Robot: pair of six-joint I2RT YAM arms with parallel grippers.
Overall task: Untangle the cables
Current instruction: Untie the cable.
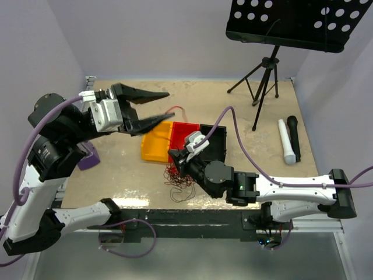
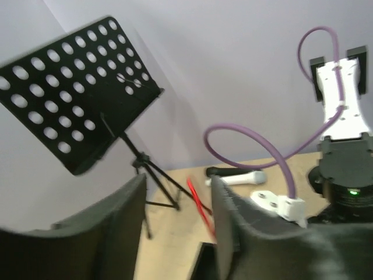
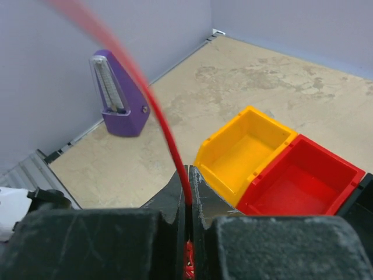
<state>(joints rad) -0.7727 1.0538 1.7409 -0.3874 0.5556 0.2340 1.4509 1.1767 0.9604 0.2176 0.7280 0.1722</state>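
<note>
The cables (image 1: 179, 184) lie as a small snarl of hair-thin red and dark wires on the table, just on the near side of the red bin. They look almost weightless, springy and curly. They would likely snag on each other and slip from a loose pinch, and a hard tug would tighten the knot. The best hold is probably one strand close to where it leaves the snarl, drawn out slowly.

The right gripper (image 1: 175, 158) sits at the bin's near corner, right over the snarl. The left gripper (image 1: 169, 105) hangs high above the bin's far side, fingers apart and clamping nothing.

The right wrist view shows what the top view cannot. The right fingers (image 3: 175, 198) are pressed together on a red strand (image 3: 157, 116), which arcs up and away above the bin. The left wrist view shows the same red line (image 2: 197, 198) in the gap between its parted fingers, blurred. Only the top view shows the snarl itself.
</note>
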